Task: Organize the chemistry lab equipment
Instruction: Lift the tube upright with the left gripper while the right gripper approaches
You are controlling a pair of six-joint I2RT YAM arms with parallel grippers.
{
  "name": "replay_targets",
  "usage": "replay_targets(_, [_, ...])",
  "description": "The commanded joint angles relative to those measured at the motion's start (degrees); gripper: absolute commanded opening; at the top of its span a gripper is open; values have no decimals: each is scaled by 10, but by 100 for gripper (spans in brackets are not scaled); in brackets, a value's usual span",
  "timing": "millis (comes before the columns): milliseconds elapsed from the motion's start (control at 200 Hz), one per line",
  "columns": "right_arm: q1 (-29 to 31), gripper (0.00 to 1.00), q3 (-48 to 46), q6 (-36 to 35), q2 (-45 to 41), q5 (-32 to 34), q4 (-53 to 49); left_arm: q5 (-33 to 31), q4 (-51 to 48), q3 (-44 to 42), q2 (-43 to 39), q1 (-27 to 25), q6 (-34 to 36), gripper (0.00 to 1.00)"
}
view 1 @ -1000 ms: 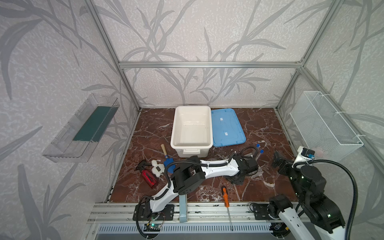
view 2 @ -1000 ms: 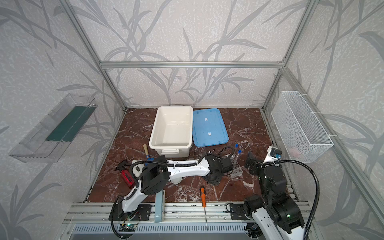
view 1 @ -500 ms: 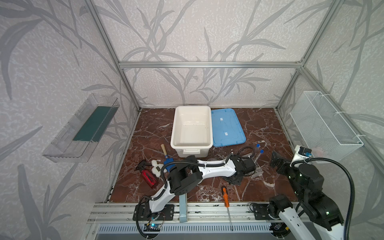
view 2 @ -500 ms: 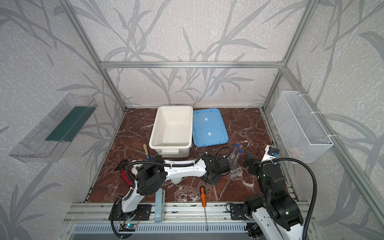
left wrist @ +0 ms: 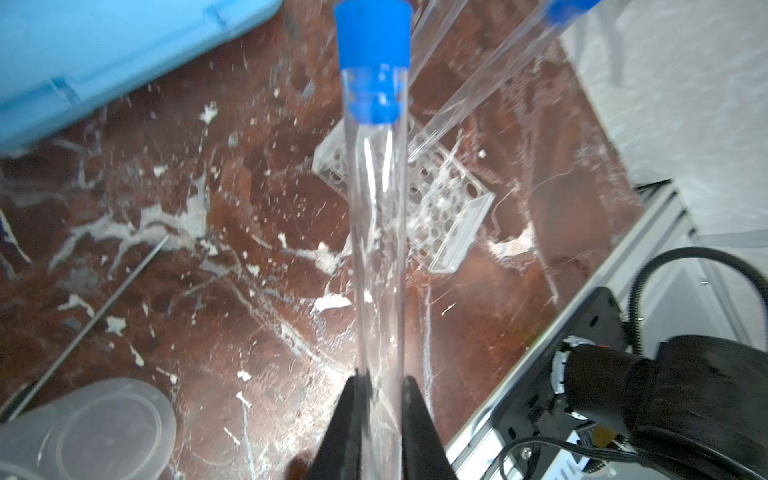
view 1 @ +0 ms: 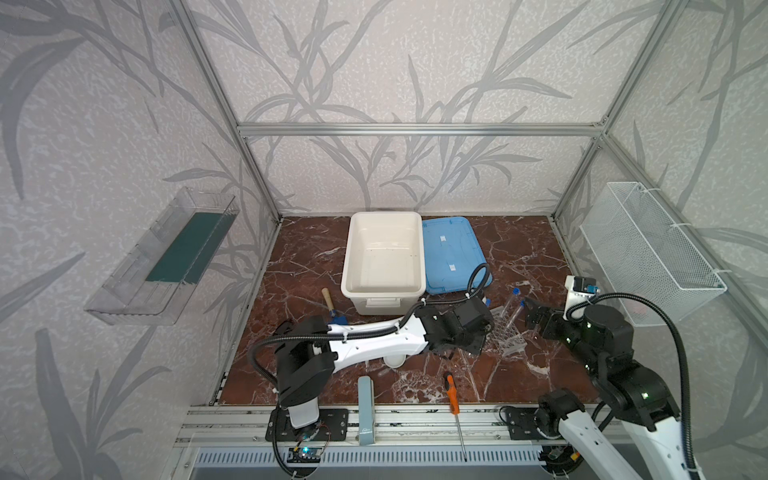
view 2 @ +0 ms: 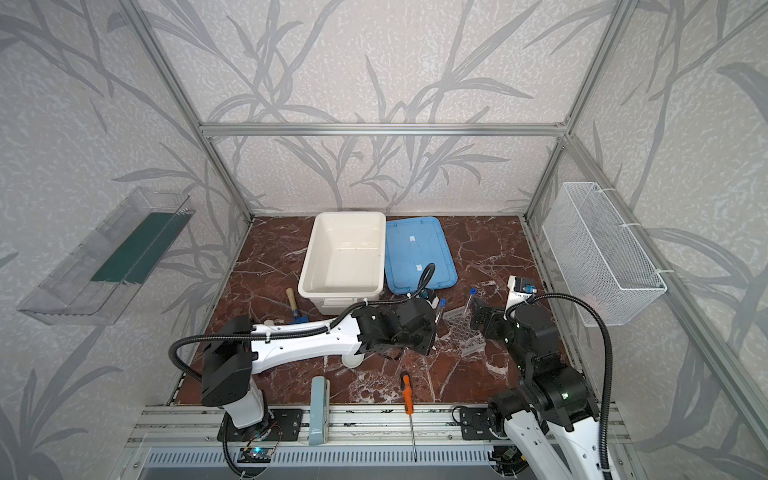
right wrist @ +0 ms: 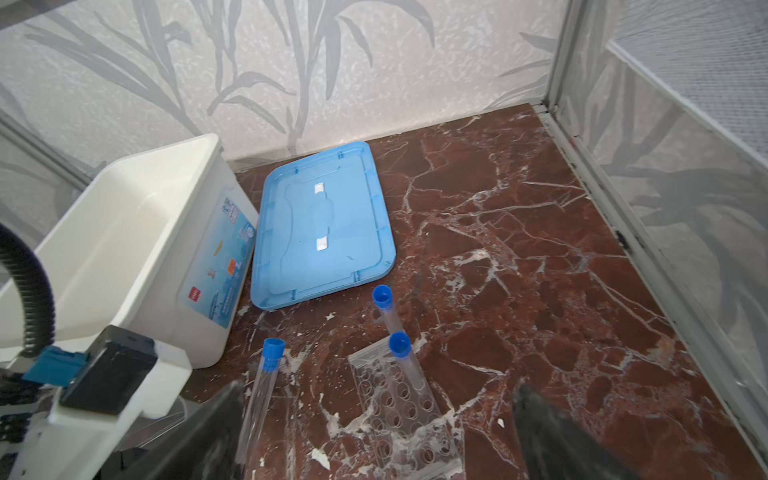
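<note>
The bench [view 1: 519,249] is red-brown marble veined with white. The storage bin [view 1: 384,216] is white, the lid [view 1: 451,253] light blue. The test tube [left wrist: 376,208] is clear with a blue cap; the tube rack [left wrist: 449,208] is clear too. The screwdriver [view 1: 451,392] has an orange handle. Grey leaf shapes pattern the pale walls [view 1: 415,62].

Left arm [view 1: 374,345] folds back, grip tightens
The left gripper [left wrist: 380,378] has closed further on the blue-capped test tube [left wrist: 376,249]. In both top views its elbow [view 1: 305,361] moved toward lower left, and the right gripper [view 1: 534,318] came slightly nearer the rack [view 1: 509,332].
</note>
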Motion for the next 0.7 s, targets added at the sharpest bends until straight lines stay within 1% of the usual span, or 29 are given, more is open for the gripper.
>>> replay_targets(0, [0, 99, 46, -1, 37, -119, 21, -4, 116, -58, -49, 1, 57, 16])
replay_targets(50, [0, 100, 57, -9, 54, -163, 27, -7, 140, -78, -69, 0, 69, 16])
replay_targets(80, [0, 98, 61, -16, 62, -183, 30, -13, 138, -81, -77, 0, 77, 16])
replay_targets(185, [0, 91, 91, -39, 106, -208, -3, -19, 130, -89, -95, 0, 101, 16])
replay_targets(250, [0, 88, 107, -50, 137, -236, -24, -21, 138, -103, -110, -1, 113, 16])
replay_targets(330, [0, 80, 118, -51, 175, -279, -39, -28, 157, -128, -132, 0, 122, 16])
replay_targets(420, [1, 70, 112, -43, 203, -331, -21, -30, 167, -143, -148, 0, 133, 16])
replay_targets(510, [5, 64, 99, -25, 214, -338, 3, -25, 164, -143, -147, -3, 136, 16])
replay_targets(695, [11, 50, 92, -17, 234, -334, 11, -23, 170, -148, -138, -12, 140, 16])
